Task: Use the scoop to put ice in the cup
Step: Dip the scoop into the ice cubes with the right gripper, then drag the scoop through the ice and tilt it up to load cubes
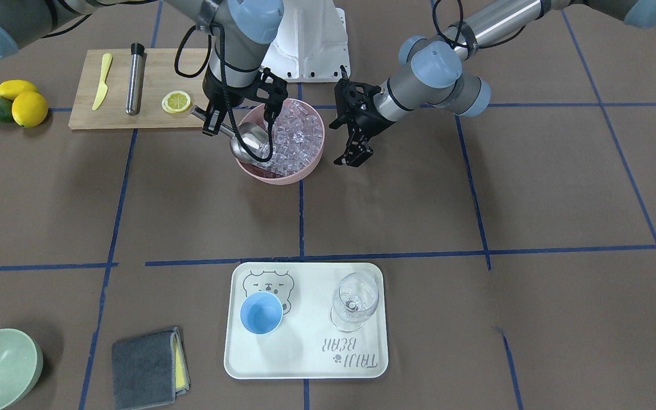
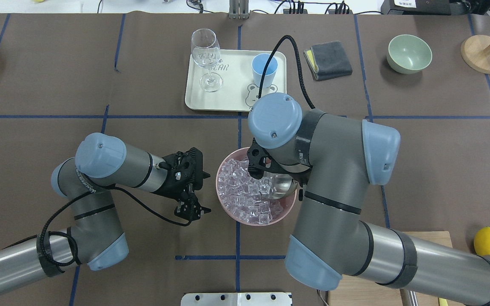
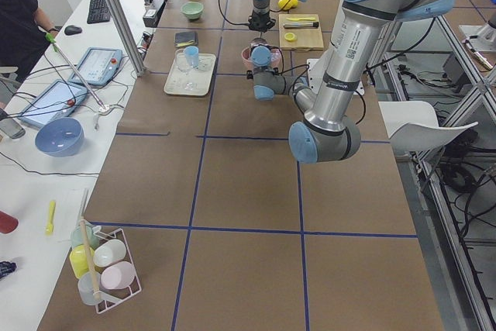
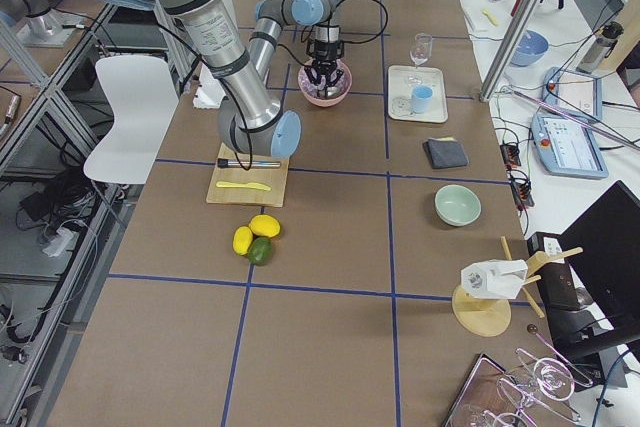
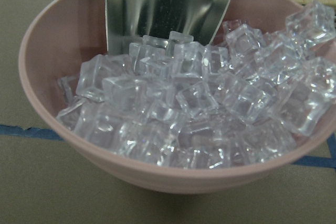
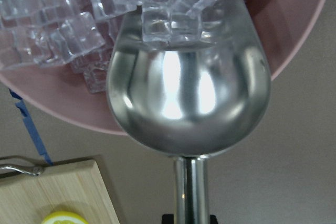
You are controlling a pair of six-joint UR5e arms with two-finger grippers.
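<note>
— Steel scoop (image 1: 248, 142) tipped mouth-first into the pink bowl (image 1: 282, 179): why that angle?

— So its lip can dig under the ice (image 1: 300, 132). The right gripper (image 1: 212, 121) is clamped on the thin rod handle, which sticks out past the bowl's rim toward the wooden cutting board (image 1: 151, 117). The trough lies against the bowl's inner wall on that side. The wrist views show a few cubes at the lip and the trough otherwise bare, so I judge the scooping is only starting.

— And the left gripper (image 1: 353, 156)?

— It hangs just beside the bowl on the opposite side, jaws parted and holding nothing, low near the surface. My guess is that it waits there to steady the bowl if the scoop shoves it. It isn't touching the rim.

— Where does the ice go?

— Into the light-blue cup (image 1: 261, 313), upright and empty on a white tray (image 1: 305, 367), well apart from the bowl, on the side away from the robot's base. A stemmed wine glass (image 1: 353, 302) shares the tray, so the loaded scoop should travel level and aim for the cup alone.
</note>
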